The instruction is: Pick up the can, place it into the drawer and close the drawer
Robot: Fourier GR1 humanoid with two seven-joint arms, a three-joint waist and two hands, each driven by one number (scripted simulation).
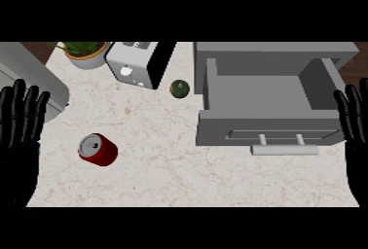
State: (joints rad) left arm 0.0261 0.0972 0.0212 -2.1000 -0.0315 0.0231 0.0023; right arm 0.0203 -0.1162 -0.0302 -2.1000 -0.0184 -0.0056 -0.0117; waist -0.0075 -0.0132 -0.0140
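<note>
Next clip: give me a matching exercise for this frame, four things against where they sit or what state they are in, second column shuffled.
Things:
1. can
2. drawer
3. toaster
4. potted plant

Places or states:
A. far left corner of the counter
B. pulled open, nothing visible inside
C. red, alone on the counter's left part, nearer the left hand
D. between the plant and the small dark green object

Pairs: 1-C, 2-B, 3-D, 4-A

The right hand shows open at the right edge, beside the drawer.

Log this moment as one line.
can: on counter, untouched | drawer: open | left hand: open, resting | right hand: open, resting
</note>
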